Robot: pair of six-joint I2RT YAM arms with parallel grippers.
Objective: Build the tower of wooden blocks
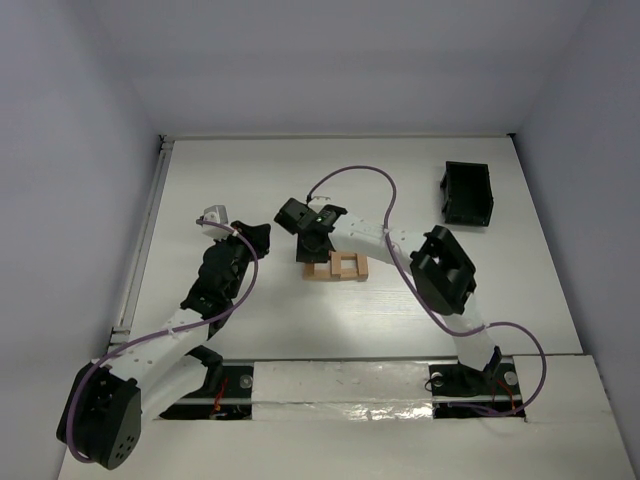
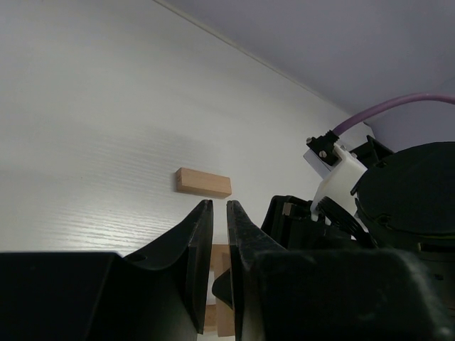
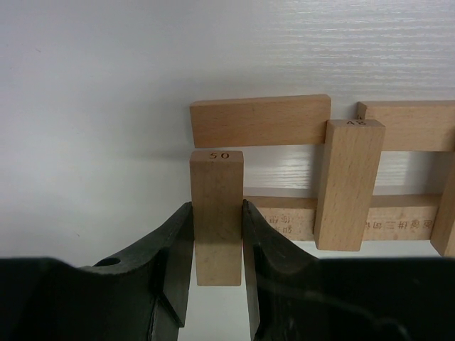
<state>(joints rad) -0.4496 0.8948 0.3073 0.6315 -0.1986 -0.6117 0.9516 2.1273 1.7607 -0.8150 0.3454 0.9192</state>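
The wood block tower [image 1: 340, 267] stands mid-table as a low frame of tan blocks. In the right wrist view my right gripper [image 3: 217, 206] is shut on a block marked 50 [image 3: 215, 177], held at the frame's left end with its far end at the far lower block [image 3: 259, 121]. A block marked 48 [image 3: 350, 185] lies parallel to it across both lower blocks. My left gripper [image 2: 218, 204] is left of the tower, its fingers nearly together with nothing between them. One loose block [image 2: 203, 182] lies flat on the table beyond it.
A small black plastic box [image 1: 467, 192] sits at the back right of the table. The right arm's wrist [image 2: 355, 206] fills the right side of the left wrist view, close to my left gripper [image 1: 262, 238]. The white walls enclose the table.
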